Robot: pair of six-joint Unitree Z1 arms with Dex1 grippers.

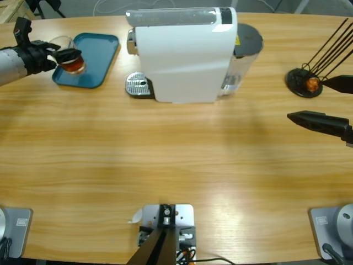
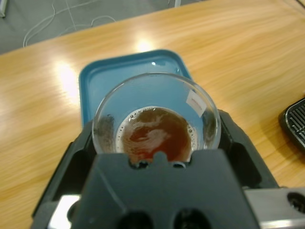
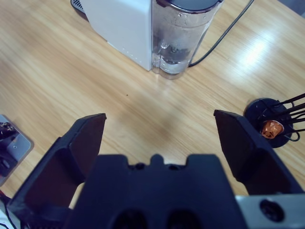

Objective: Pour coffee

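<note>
Left gripper (image 1: pixel 65 57) clamped on a clear glass tumbler (image 2: pixel 156 125), held over the teal tray (image 1: pixel 102 55)

Coffee (image 2: pixel 157 135) sits in the bottom of that glass, reddish-brown with some foam. Right gripper (image 3: pixel 159 138) hangs wide open over bare table (image 1: pixel 176 165), near the white coffee machine (image 1: pixel 185 55) and the black wire rack (image 1: pixel 314 69) with its little orange thing (image 3: pixel 269 128).
</note>
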